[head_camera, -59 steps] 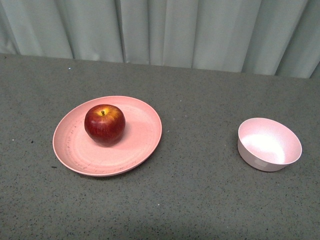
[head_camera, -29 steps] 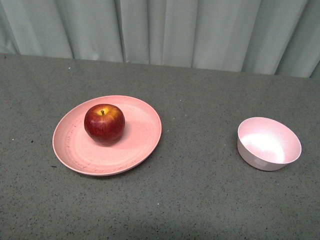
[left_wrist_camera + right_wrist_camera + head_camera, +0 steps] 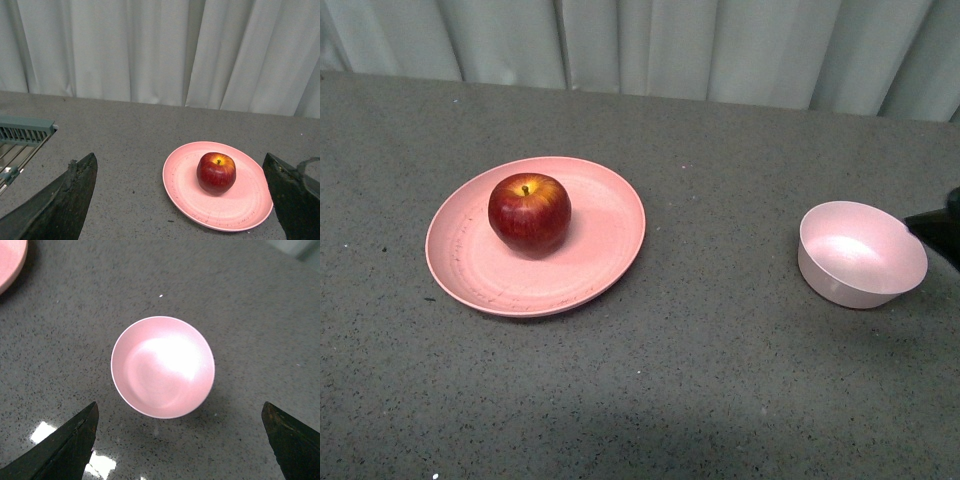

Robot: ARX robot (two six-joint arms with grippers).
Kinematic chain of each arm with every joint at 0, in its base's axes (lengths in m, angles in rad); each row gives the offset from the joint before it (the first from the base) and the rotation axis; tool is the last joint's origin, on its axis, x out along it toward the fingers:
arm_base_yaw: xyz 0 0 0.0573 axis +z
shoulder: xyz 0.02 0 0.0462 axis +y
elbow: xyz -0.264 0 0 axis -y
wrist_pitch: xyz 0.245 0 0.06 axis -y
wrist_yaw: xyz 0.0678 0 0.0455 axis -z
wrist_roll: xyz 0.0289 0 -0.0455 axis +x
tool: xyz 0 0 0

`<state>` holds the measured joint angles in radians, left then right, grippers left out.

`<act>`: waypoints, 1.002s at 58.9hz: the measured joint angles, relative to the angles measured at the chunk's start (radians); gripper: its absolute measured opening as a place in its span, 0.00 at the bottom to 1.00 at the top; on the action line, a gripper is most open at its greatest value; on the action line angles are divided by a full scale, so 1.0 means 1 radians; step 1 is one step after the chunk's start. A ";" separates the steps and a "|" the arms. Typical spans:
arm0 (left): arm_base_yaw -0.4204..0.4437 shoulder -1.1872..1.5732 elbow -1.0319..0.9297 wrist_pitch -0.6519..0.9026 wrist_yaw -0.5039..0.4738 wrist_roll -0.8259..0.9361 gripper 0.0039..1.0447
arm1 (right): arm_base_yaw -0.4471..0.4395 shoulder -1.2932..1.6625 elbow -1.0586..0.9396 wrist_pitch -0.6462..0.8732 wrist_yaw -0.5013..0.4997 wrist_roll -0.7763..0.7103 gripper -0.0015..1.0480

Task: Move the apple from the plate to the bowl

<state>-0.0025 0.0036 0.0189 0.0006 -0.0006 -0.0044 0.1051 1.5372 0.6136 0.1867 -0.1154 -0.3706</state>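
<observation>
The dark-red apple (image 3: 529,212) sits on the wide salmon-pink plate (image 3: 605,255) at the table's left. The small pale-pink bowl (image 3: 860,255) stands empty on the right. In the left wrist view my left gripper (image 3: 179,162) is open, short of the plate (image 3: 245,207), with the apple (image 3: 216,172) beyond its spread fingers. In the right wrist view my right gripper (image 3: 179,409) hangs open above the bowl (image 3: 162,367), holding nothing. One dark finger (image 3: 940,232) of it shows at the front view's right edge, beside the bowl.
The grey speckled table (image 3: 720,380) ends at a pale curtain (image 3: 670,45) along the back. A metal rack (image 3: 25,132) shows at the table's side in the left wrist view. The plate's rim (image 3: 10,260) shows in a corner of the right wrist view.
The front view has shifted, so plate, apple and bowl sit a little higher in the picture. A dark finger of my right gripper has come into view beside the bowl.
</observation>
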 joint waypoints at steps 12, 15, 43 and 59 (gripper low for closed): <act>0.000 0.000 0.000 0.000 0.000 0.000 0.94 | 0.049 0.262 0.180 -0.083 0.003 -0.048 0.91; 0.000 0.000 0.000 0.000 0.000 0.000 0.94 | 0.060 0.329 0.225 -0.106 0.007 -0.064 0.91; 0.000 0.000 0.000 0.000 0.000 0.000 0.94 | 0.118 0.549 0.408 -0.214 0.038 -0.074 0.78; 0.000 0.000 0.000 0.000 0.000 0.000 0.94 | 0.121 0.568 0.417 -0.242 0.064 -0.060 0.42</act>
<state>-0.0025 0.0036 0.0189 0.0006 -0.0002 -0.0044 0.2260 2.1048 1.0309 -0.0551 -0.0517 -0.4301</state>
